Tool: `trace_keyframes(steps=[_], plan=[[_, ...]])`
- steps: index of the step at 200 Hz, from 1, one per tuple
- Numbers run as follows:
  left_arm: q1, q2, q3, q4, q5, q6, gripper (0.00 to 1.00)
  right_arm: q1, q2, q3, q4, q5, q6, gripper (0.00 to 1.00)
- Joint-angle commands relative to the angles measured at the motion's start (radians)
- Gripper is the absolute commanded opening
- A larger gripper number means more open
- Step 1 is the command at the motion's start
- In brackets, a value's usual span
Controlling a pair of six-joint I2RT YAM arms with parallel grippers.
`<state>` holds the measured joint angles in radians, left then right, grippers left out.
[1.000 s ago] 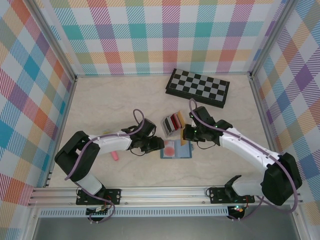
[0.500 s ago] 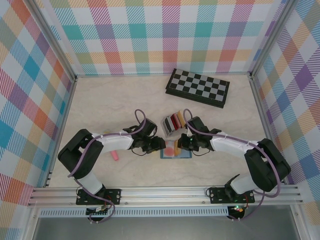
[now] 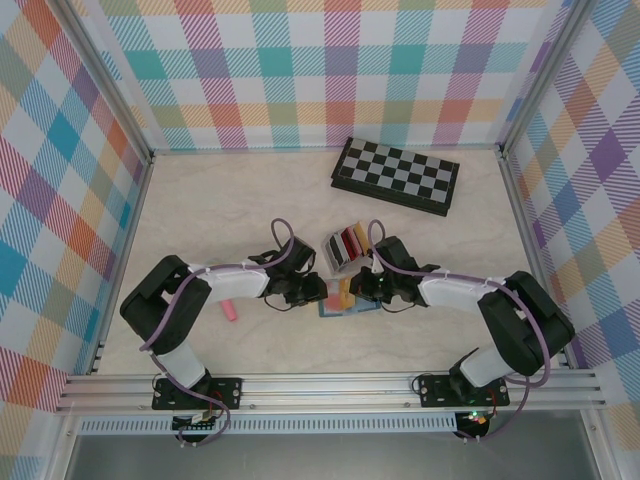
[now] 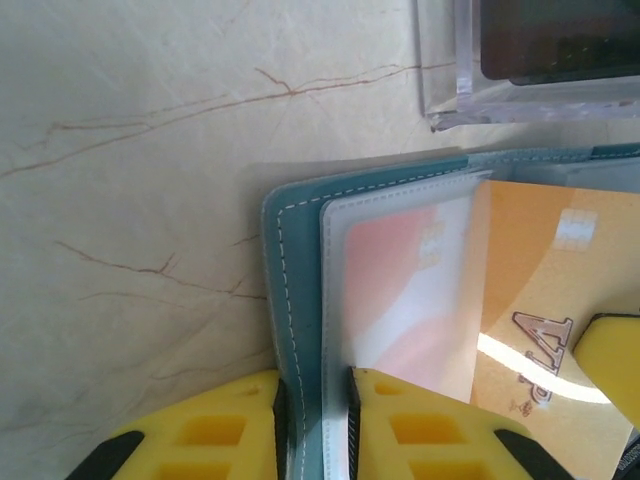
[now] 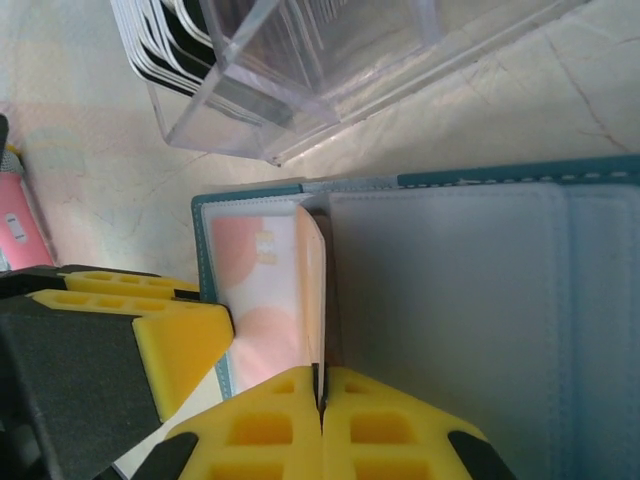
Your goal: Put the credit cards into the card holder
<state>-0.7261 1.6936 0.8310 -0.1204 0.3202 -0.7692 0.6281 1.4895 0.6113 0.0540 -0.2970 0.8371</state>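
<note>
Both arms reach low over the bench (image 3: 200, 220) and meet near its middle, wrists turned toward each other.

The left claw (image 4: 315, 428) comes in from the left. Its fingers are nearly together, pinching the edge of the card holder (image 4: 292, 300), with teal cover and first clear sleeve between them.

The right claw (image 5: 321, 400) comes in from the right. Its fingers are pressed together on the yellow-tan card (image 4: 540, 290), which stands on its edge at the mouth of that sleeve. We cannot tell how far in it is.

The card holder lies open on the bench between the two claws, just in front of the clear rack (image 5: 300, 90). A reddish card (image 5: 255, 300) sits inside the sleeve, seen through the plastic. The sleeve on the right half looks blank grey.

The clear rack holds upright cards (image 3: 349, 240), dark, red and yellow, set in a row.

The chessboard (image 3: 397, 175) lies well apart at the back, just right of centre. A pink stick (image 3: 230, 311) lies beside the left arm.
</note>
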Motion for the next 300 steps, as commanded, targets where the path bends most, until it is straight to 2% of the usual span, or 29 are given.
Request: trace_keyframes(steps=[1,36,98,150,180,199,232,271,291,300], plan=[[-0.029,0.067,-0.012,-0.001,-0.004,0.004,0.2,0.007,0.007,-0.029,0.026,-0.034,0.028,0.05],[-0.031,0.062,-0.01,-0.003,-0.008,0.007,0.2,0.006,0.031,0.003,-0.034,-0.013,-0.02,0.06],[-0.031,0.046,-0.006,-0.009,-0.026,0.006,0.22,0.009,0.082,0.024,-0.03,-0.092,-0.07,0.07],[-0.031,0.042,-0.003,-0.018,-0.032,0.008,0.21,0.006,0.074,0.064,-0.173,-0.064,-0.138,0.06],[-0.032,0.044,-0.004,-0.015,-0.028,0.008,0.22,-0.002,0.09,0.067,-0.168,-0.097,-0.145,0.07],[-0.03,0.044,-0.003,-0.006,-0.022,0.008,0.24,0.004,0.129,0.072,-0.108,-0.147,-0.113,0.1],[-0.033,0.044,-0.002,0.01,-0.011,0.002,0.26,0.037,0.172,0.105,-0.068,-0.138,-0.064,0.13],[-0.032,0.043,0.004,-0.012,-0.023,0.01,0.26,0.045,0.141,0.132,-0.156,-0.068,-0.073,0.16],[-0.032,0.045,0.002,-0.012,-0.024,0.011,0.26,0.044,0.102,0.14,-0.234,-0.008,-0.075,0.28],[-0.032,0.047,0.001,-0.009,-0.021,0.009,0.25,0.044,0.086,0.139,-0.259,0.017,-0.075,0.29]])
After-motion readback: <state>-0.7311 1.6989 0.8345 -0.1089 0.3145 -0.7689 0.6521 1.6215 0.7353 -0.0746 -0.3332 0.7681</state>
